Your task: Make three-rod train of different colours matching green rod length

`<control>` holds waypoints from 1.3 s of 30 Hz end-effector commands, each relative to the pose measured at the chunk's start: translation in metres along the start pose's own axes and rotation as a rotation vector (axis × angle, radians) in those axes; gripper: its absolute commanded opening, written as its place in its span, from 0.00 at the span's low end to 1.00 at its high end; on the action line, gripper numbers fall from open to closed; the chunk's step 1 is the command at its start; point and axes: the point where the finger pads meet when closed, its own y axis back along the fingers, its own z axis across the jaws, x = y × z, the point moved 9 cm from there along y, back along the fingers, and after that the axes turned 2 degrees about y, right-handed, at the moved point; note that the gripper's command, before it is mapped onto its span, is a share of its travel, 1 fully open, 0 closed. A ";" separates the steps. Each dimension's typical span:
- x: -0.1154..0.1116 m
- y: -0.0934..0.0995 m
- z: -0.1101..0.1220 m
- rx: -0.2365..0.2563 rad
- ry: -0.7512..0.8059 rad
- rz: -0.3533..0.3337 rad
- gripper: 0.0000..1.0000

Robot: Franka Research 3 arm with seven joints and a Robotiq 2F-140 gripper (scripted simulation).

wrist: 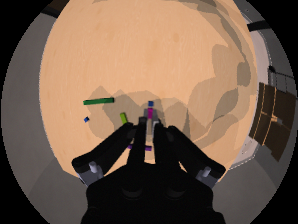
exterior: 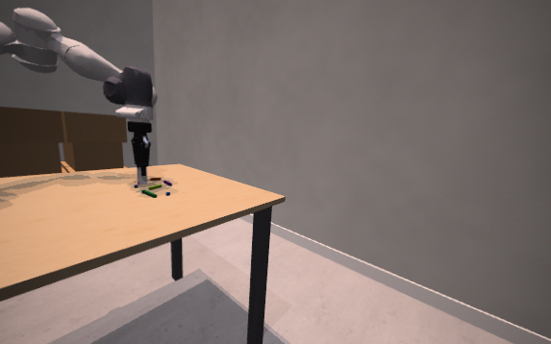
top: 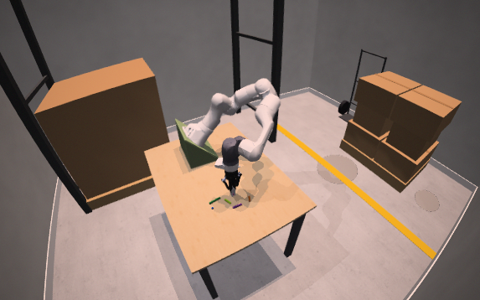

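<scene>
My gripper (top: 233, 193) (exterior: 142, 181) (wrist: 149, 115) is low over the table, shut on the magenta rod (wrist: 150, 113). One blue rod (wrist: 150, 103) (exterior: 136, 185) lies just beyond the magenta rod's far end; a small gap cannot be judged. The green rod (top: 214, 200) (exterior: 149, 193) (wrist: 99, 101) lies apart, with a second blue rod (top: 212, 208) (exterior: 167, 193) (wrist: 86, 119) near it. The lime rod (top: 228, 201) (exterior: 155, 186) (wrist: 123, 118) lies beside the gripper. The purple rod (top: 237, 205) (exterior: 167, 183) (wrist: 146, 148) is partly hidden in the wrist view. The orange rod (top: 249, 199) (exterior: 155, 179) is hidden there.
The rods lie on the wooden table (top: 208, 243) (exterior: 89, 235), several close around the fingers. The green arm mount (top: 195, 152) stands at the table's back. Cardboard boxes (top: 396, 113) stand on the floor, away from the table.
</scene>
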 end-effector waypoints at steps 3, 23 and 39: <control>-0.001 -0.005 -0.001 0.004 0.007 -0.003 0.03; -0.001 -0.010 -0.001 0.004 0.007 -0.003 0.03; -0.001 -0.010 -0.001 0.004 0.007 -0.003 0.03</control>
